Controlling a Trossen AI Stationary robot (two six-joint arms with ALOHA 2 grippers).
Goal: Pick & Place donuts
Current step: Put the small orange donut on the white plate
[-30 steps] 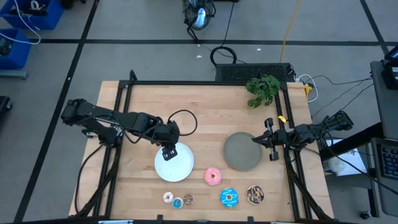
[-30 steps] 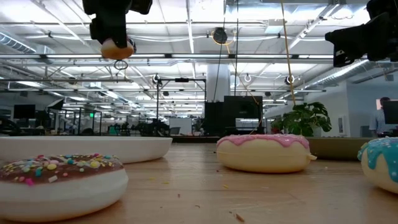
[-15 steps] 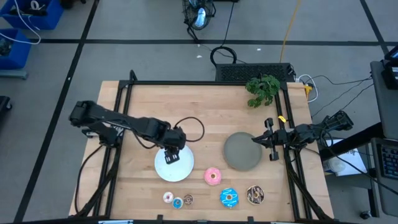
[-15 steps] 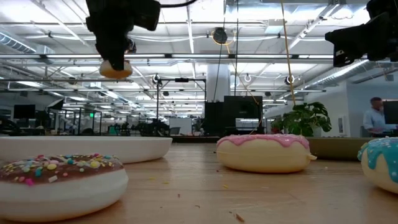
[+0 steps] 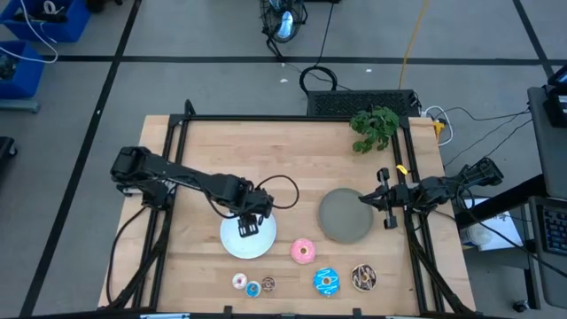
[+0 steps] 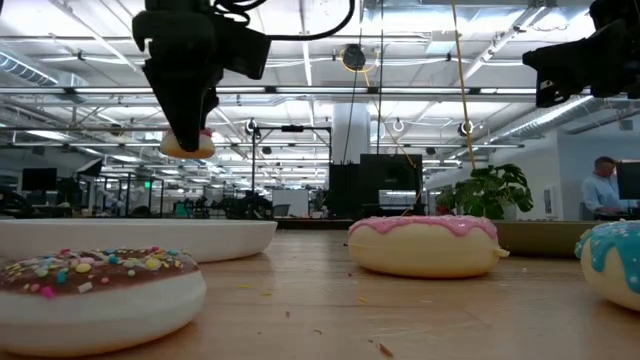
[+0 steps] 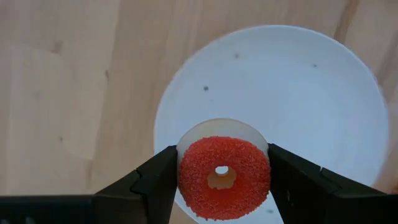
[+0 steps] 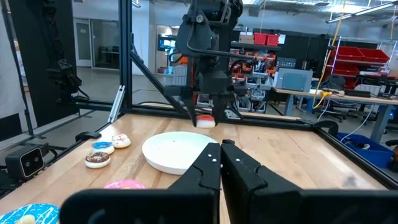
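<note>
The left pincer (image 7: pixel 222 186) is gripping a tiny red-orange, sugar-textured toy donut (image 7: pixel 224 177) between its two dark fingers, which are pressing on opposite sides of the ring. It is hanging in the air above the round white plate (image 5: pixel 262 245), clear of the dish, as the low view shows.

The main risk, as I judge it, is a bad release. The donut is sitting over the plate's far portion rather than its middle, so if the fingers are spreading from this height the light ring may be bouncing or rolling off the rim onto the light wooden table (image 5: pixel 292 159). A soft foam-like piece could also be clinging to one finger and dropping askew. Lowering further before letting go would be reducing both risks.

The right pincer (image 5: pixel 388 200) is waiting at the right edge of the round grey plate (image 5: pixel 341 217), fingers nearly together and holding nothing.

The other donuts are lying in a row near the table's front edge: two tiny ones, white-pink (image 5: pixel 239 282) and blue (image 5: pixel 253 289), a tiny brown one (image 5: pixel 268 283), a larger pink one (image 5: pixel 303 251), a blue sprinkled one (image 5: pixel 326 282) and a dark brown drizzled one (image 5: pixel 363 277), all well apart from either pincer.
</note>
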